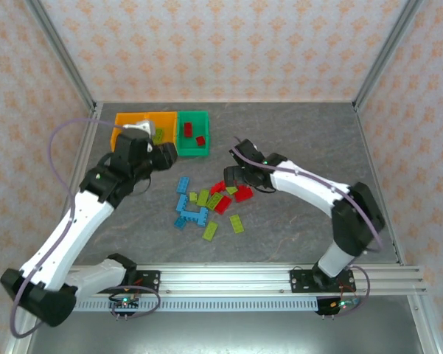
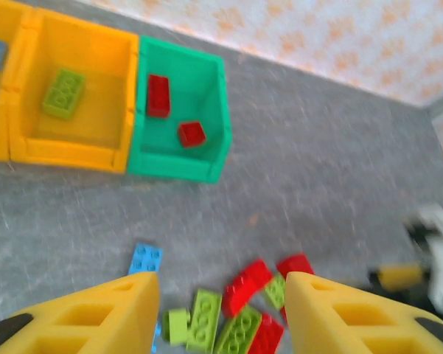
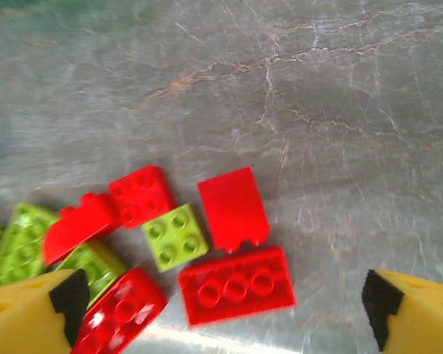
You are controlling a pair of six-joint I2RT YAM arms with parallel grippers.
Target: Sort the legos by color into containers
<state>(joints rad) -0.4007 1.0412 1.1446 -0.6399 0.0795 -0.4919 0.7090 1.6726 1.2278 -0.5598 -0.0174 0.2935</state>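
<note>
Between spread fingers of right gripper (image 3: 221, 302): long red studded plastic brick (image 3: 236, 286), long axis running finger to finger. Farther off, left gripper (image 2: 220, 295), fingers likewise apart.

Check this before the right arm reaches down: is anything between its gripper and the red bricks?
Nothing visible. The open right gripper hangs over the red bricks; several lime bricks lie among them.

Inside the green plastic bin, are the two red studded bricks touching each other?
Apart. The left wrist view shows bare floor of the green plastic bin between the longer red studded brick and the smaller red brick.
</note>
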